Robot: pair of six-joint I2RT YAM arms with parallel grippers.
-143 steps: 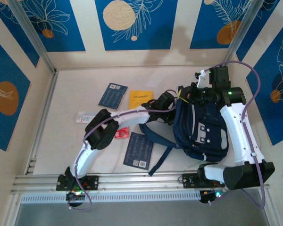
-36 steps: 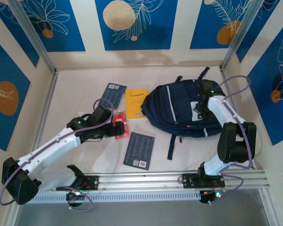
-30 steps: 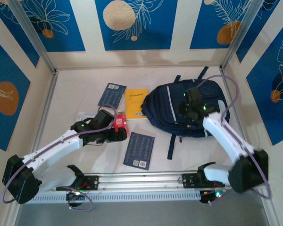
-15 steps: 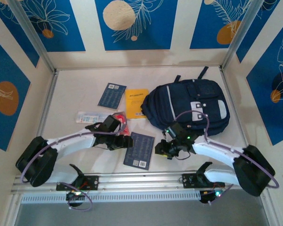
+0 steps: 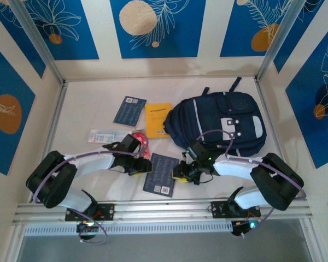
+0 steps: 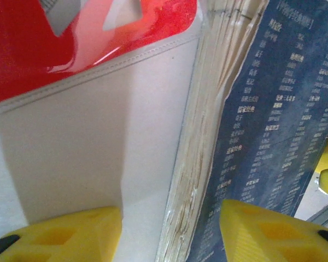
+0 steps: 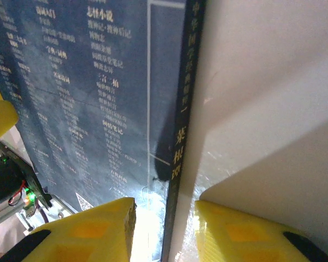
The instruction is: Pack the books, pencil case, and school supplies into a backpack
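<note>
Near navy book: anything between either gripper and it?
Nothing visible. The left gripper has its jaws open astride the near navy book's page edge. The right gripper is open astride its spine. Only the book's edge and bare table show in the gaps.

Your top view is evenly, brightly lit, with faint shadows on the table (image 5: 87,109). Up close, glare bleaches the red packet (image 6: 49,54), the left fingertips (image 6: 65,234) blur, and print on the navy book (image 7: 98,82) reads clearly
</note>
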